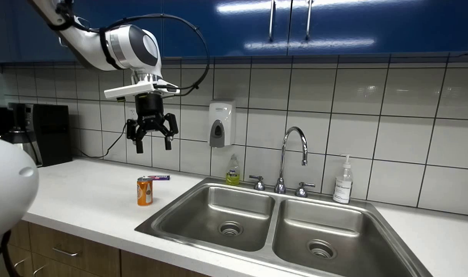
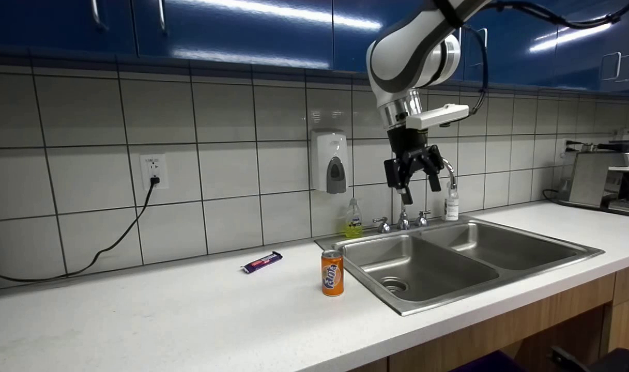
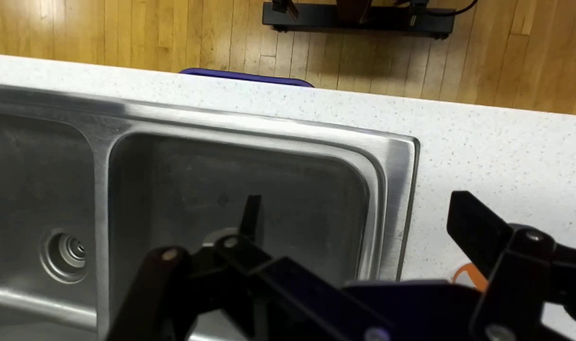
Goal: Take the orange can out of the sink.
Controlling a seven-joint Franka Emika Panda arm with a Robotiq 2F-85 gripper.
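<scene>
The small orange Fanta can (image 1: 144, 192) stands upright on the white countertop (image 1: 87, 188), just outside the rim of the stainless-steel double-basin sink (image 1: 272, 231), on its left as I face the tiled wall (image 1: 310, 90). A purple-wrapped bar (image 2: 261, 262) lies flat, left of the sink's back corner.

The Robotiq gripper (image 1: 154, 146) hangs from the white Panda arm (image 1: 88, 48) well above sink level, its two fingers (image 1: 139, 147) spread wide apart in both exterior views. In the wrist view one finger shows against the sink's left basin and the other against the countertop past the sink's rim. A scrap of orange peeks out beside that second finger; probably the can, though the gripper covers most of it.

Along the sink's back ledge a chrome gooseneck faucet (image 1: 282, 163) rises between two lever handles (image 1: 259, 185). A dish-soap bottle (image 1: 233, 174) stands at the ledge's left end, a clear pump bottle (image 1: 342, 184) toward its right. Over the sink's back left corner a white soap dispenser (image 1: 222, 124) is fixed to the wall, and blue cabinets (image 1: 234, 34) run overhead. Well to the sink's left sits a boxy black appliance (image 1: 51, 134); well to its right, a steel-and-black coffee maker (image 2: 585, 176).
</scene>
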